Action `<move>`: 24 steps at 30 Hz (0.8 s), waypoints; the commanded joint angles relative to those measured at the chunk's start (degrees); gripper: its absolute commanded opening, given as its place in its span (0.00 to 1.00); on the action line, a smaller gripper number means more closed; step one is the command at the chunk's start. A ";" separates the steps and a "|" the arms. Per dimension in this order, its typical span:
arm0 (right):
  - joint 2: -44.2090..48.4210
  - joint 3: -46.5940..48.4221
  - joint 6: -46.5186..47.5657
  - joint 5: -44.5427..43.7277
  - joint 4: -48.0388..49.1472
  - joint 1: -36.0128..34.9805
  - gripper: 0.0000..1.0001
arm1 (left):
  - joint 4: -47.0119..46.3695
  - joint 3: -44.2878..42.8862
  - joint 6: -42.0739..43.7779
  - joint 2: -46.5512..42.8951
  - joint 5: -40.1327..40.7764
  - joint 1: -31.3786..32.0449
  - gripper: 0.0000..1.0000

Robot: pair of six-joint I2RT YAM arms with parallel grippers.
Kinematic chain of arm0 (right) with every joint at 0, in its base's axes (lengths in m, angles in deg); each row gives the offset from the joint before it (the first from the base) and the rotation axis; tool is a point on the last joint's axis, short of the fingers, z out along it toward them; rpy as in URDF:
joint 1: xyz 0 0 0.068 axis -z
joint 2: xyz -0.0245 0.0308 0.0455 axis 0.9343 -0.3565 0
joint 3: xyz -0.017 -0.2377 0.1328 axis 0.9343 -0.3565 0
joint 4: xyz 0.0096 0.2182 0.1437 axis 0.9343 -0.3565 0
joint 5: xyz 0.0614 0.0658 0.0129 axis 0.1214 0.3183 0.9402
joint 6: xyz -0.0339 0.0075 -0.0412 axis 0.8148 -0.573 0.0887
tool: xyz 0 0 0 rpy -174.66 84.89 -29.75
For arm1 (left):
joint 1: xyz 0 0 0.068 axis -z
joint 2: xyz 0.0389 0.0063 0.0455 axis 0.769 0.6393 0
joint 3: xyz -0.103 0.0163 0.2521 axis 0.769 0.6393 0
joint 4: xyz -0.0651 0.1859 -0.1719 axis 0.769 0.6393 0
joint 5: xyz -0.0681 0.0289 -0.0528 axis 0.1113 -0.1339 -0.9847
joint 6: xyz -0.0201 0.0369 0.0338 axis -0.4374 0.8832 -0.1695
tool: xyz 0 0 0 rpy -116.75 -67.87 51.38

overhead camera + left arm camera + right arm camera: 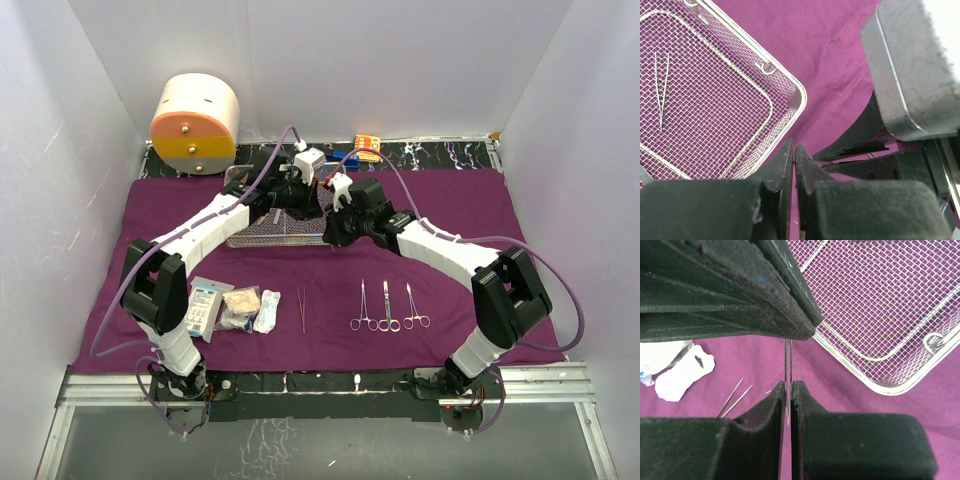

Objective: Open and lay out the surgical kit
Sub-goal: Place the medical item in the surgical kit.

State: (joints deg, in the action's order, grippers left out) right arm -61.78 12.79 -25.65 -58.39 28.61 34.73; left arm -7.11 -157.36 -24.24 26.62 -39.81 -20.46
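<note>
Looking along the right wrist view, you see both finger pairs pinching one thin steel instrument [788,360] — right gripper [788,387] below, left gripper [794,150] at 12 o'clock. The wire-mesh tray [715,125] lies on the purple wrap [450,195] at 1 o'clock — tweezers [660,90] inside.

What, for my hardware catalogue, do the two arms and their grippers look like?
Both the left arm and right arm have white shells with black joint housings. A lilac cable loops along each. The left gripper and right gripper have matte black, wedge-shaped fingers.
</note>
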 commanded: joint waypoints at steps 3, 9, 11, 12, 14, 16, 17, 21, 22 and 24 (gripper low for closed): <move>0.79 2.47 0.87 1.28 1.73 -0.15 0.11 | -0.76 -0.93 2.55 -1.35 -3.31 -0.10 0.00; 2.85 0.81 1.80 2.64 2.30 0.05 0.28 | -2.29 0.41 5.07 -2.19 -7.48 -0.48 0.00; 3.82 0.22 2.29 3.15 2.43 0.47 0.35 | -2.97 1.12 5.96 -2.38 -8.89 -0.97 0.00; 4.36 -0.08 2.70 3.45 2.43 0.72 0.38 | -3.35 1.56 6.57 -2.55 -9.68 -1.28 0.00; 5.77 -0.80 3.48 4.00 2.43 1.52 0.45 | -4.00 2.51 8.05 -2.81 -11.44 -1.87 0.00; 7.46 -1.74 4.34 5.10 2.43 2.63 0.49 | -4.45 3.60 9.67 -3.05 -13.37 -2.49 0.00; 8.27 -2.42 4.97 6.34 2.43 3.42 0.51 | -4.53 4.11 10.72 -3.18 -14.14 -2.69 0.00; 11.68 -4.59 7.62 10.01 1.52 7.07 0.53 | -3.76 6.40 15.89 -3.34 -18.32 -3.08 0.00; 12.31 -5.20 8.41 10.41 0.99 7.84 0.53 | -3.47 7.04 17.08 -3.34 -19.61 -3.08 0.00; 13.68 -7.01 9.44 10.77 0.47 9.73 0.52 | -2.99 8.52 19.49 -3.33 -23.17 -3.08 0.00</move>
State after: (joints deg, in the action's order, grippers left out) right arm -51.68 8.00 -19.90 -50.61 28.59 41.59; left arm -10.30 -151.03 -11.74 26.57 -53.97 -23.54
